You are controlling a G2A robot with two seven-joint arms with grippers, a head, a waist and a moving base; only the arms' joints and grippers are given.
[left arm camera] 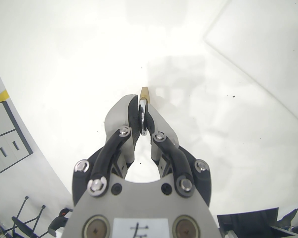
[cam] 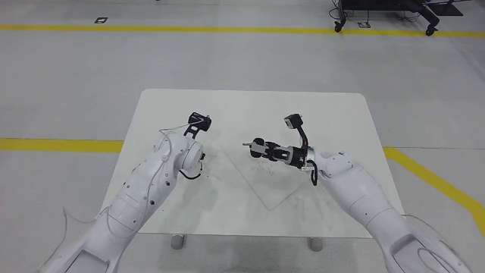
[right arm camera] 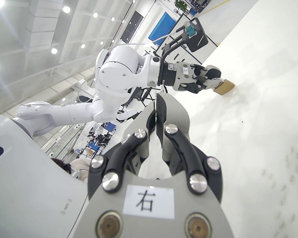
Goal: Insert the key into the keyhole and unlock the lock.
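Over on the left, the left end effector [left arm camera: 141,105] is clamped on the silver shackle [left arm camera: 142,121] of the brass lock [left arm camera: 145,93]. The lock body points down at the bench [cam: 333,114], touching it or just above; which, cannot be told. Across to the middle of the bench, the right end effector [right arm camera: 157,105] is aimed sideways at the lock with its pads pressed together. A thin stub pokes out past its tip in the top view, and that looks to be the key [cam: 245,145]. Key and lock are well apart, so by the look of it this is the line-up before insertion: nothing is in the keyhole yet, and the keyhole itself is hidden. The next move likely calls for the lock to be lifted or tilted so its keyhole face meets the key, then for the blade to be brought in dead straight along that axis, since a skewed entry would jam or push the lock round on its shackle. As for writing, each end effector has a white label [left arm camera: 140,229] on its base bearing one dark character.
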